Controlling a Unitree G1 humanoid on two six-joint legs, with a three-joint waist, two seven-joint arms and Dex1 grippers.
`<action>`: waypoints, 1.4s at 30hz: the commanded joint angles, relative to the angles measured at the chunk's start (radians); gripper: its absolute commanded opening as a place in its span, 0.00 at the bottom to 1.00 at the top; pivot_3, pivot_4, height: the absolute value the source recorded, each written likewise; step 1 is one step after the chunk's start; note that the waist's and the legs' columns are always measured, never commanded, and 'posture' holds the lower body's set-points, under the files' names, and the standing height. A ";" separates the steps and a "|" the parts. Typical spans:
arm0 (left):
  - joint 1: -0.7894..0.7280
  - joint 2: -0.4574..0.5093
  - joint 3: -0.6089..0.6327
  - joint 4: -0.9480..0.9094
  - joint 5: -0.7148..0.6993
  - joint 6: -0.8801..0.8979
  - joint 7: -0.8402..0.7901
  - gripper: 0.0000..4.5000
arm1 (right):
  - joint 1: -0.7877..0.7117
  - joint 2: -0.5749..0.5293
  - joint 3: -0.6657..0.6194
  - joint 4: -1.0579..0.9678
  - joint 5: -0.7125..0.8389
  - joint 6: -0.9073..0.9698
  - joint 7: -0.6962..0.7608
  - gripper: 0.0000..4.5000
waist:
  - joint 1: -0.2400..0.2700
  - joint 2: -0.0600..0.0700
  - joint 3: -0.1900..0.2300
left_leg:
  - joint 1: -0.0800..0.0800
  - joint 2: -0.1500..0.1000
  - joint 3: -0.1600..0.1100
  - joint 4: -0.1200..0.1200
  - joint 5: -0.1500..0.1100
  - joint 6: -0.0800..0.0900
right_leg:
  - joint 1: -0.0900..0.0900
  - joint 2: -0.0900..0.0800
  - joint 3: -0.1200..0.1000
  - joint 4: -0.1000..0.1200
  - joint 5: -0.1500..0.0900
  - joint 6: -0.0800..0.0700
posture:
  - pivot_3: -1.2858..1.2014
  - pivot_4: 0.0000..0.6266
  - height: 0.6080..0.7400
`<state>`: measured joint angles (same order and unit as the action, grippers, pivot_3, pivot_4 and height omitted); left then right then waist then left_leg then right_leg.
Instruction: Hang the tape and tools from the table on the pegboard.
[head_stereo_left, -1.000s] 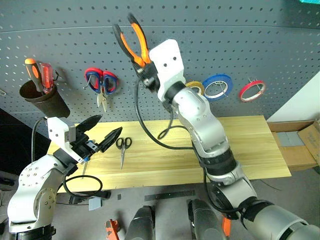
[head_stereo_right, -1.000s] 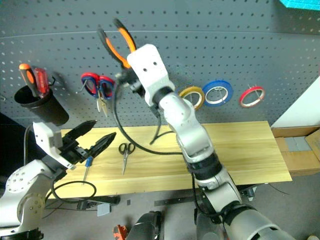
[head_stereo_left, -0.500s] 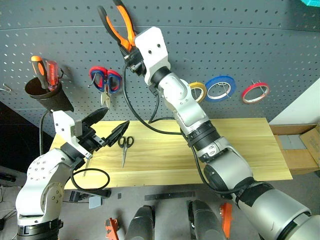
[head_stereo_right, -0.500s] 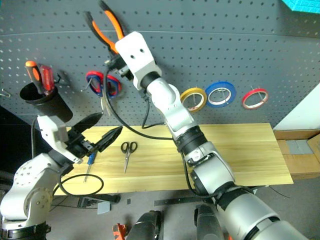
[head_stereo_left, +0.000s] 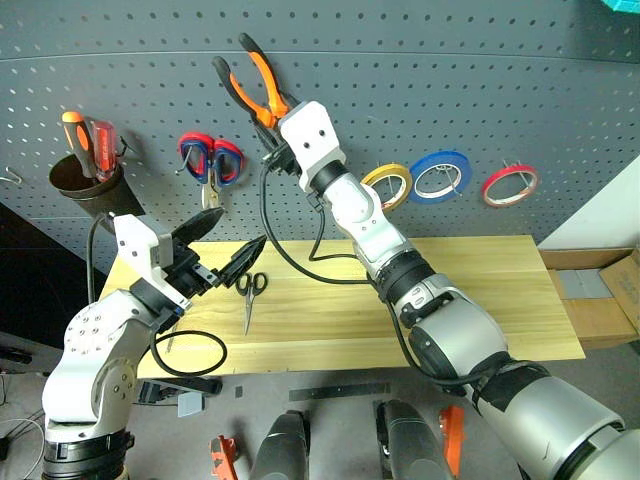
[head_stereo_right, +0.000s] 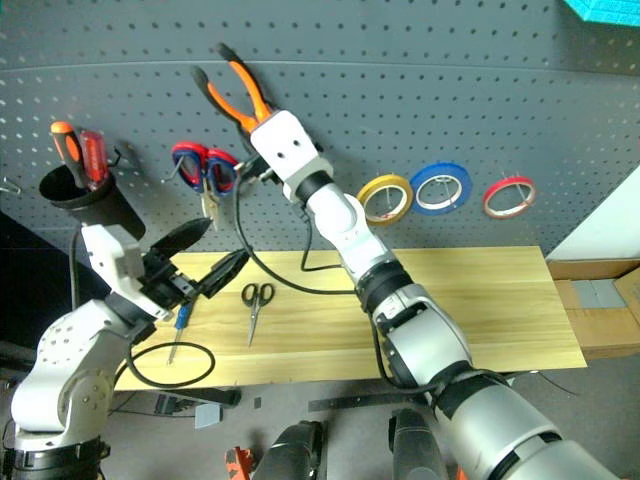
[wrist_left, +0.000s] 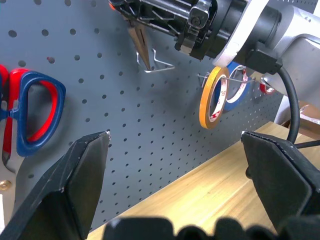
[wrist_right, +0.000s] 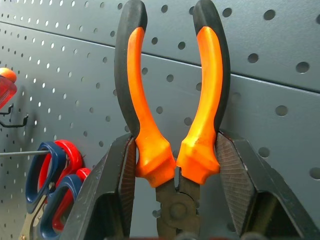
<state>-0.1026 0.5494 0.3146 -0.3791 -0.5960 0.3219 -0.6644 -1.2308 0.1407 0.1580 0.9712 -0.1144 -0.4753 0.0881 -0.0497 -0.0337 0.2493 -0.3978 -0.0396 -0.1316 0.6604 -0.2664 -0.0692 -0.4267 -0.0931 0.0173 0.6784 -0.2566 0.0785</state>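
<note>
Right wrist view: my right pincer (wrist_right: 176, 165) grips the orange-and-black-handled pliers (wrist_right: 170, 100) by their handle bases, handles up against the dark grey perforated pegboard (head_stereo_left: 450, 90). My left pincer (head_stereo_left: 218, 247) hangs wide open and empty above the light wood-plank tabletop (head_stereo_left: 480, 290), where the small black-handled scissors (head_stereo_left: 248, 296) lie. The thin yellow tape ring (head_stereo_left: 387, 184) hangs on the pegboard.
</note>
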 joint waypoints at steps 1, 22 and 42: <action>-0.013 0.002 0.011 -0.005 0.000 -0.025 -0.002 1.00 | -0.018 0.006 -0.019 -0.052 0.008 -0.045 -0.008 0.41 | 0.000 0.000 0.000 | 0.000 0.000 0.000 0.000 0.000 0.000 | 0.000 0.000 0.000 0.000 0.000 0.000 | 0.56 0.26 1.00; -0.054 -0.004 -0.029 0.056 0.074 -0.074 0.010 1.00 | 0.062 -0.064 -0.030 0.060 -0.082 0.036 -0.129 0.41 | 0.003 0.000 -0.001 | 0.000 0.000 0.000 0.000 0.001 -0.002 | 0.000 0.001 0.000 0.001 0.000 -0.001 | 0.55 0.27 1.00; 0.074 -0.010 -0.065 0.047 0.140 0.070 0.111 1.00 | 0.574 -0.163 0.031 -1.113 -0.004 0.856 0.186 0.83 | 0.021 0.000 -0.001 | 0.000 0.002 -0.003 -0.001 0.003 0.000 | 0.001 0.004 -0.001 0.000 0.004 -0.006 | 0.54 0.31 1.00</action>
<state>-0.0375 0.5419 0.2500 -0.2988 -0.4475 0.3730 -0.5598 -0.6647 -0.0157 0.1831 0.0008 -0.1556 0.2690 0.2162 -0.0291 -0.0335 0.2479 -0.3973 -0.0371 -0.1344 0.6593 -0.2639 -0.0695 -0.4259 -0.0893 0.0160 0.6780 -0.2526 0.0727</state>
